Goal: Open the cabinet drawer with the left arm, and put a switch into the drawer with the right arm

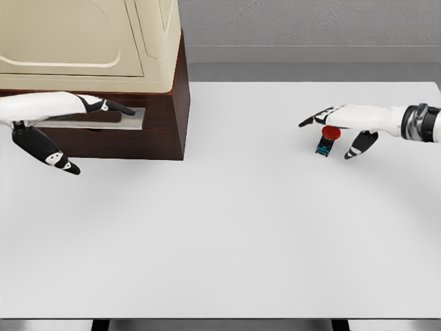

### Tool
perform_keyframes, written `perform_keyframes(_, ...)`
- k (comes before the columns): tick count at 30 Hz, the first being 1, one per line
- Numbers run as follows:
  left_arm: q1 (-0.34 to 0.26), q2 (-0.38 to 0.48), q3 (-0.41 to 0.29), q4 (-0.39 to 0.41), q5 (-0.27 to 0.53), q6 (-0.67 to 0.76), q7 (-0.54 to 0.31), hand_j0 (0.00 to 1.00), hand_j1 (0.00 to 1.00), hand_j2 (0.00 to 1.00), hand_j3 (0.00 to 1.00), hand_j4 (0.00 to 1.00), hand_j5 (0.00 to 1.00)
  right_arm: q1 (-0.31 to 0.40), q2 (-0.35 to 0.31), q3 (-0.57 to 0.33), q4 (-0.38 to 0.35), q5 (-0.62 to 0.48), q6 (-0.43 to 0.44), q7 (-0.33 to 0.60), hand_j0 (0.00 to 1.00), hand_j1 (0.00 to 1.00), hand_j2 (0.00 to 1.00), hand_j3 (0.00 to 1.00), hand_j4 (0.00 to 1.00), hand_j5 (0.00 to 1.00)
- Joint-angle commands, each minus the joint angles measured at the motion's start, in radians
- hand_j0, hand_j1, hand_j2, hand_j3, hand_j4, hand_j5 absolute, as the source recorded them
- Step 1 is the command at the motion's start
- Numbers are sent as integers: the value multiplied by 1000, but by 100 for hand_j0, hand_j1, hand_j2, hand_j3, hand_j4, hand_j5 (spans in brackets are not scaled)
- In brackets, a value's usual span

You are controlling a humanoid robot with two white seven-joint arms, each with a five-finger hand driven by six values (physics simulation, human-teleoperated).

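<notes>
Switch [326, 140] stands upright on tabletop [241, 227], red cap up, long axis approx vertical. Right hand [344, 125] spread over it, no grip. Left hand [58, 131] open at drawer [103, 118], holding nothing.

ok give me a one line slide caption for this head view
Left hand open at the cabinet drawer handle; right hand open over the red-topped switch on the white table.

Table [227, 234]: smooth, matt white. Cabinet [89, 41], upper left: glossy cream top w/ dark brown wood base, grey metal-looking drawer handle [103, 121]. Switch [326, 138], right: shiny red plastic cap. Hands: smooth white & black plastic.
</notes>
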Motion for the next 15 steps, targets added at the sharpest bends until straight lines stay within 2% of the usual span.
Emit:
perform_keyframes(1,1,7,4,1,22,44,8,100,100,100,100,100,100,0,2,1,13,-5,1,0,94,94,94,94,94,94)
perform_keyframes(7,3,45,4,1,21,84,8,100,100,100,100,100,100,-8,5,1,54,-3,-1,0,90,90,90,90,90,90)
perform_keyframes(15,20,45,4,3,22,85,8,100,100,100,100,100,100,-15,28,1,56,17,3,0,81,81,81,81,81,81)
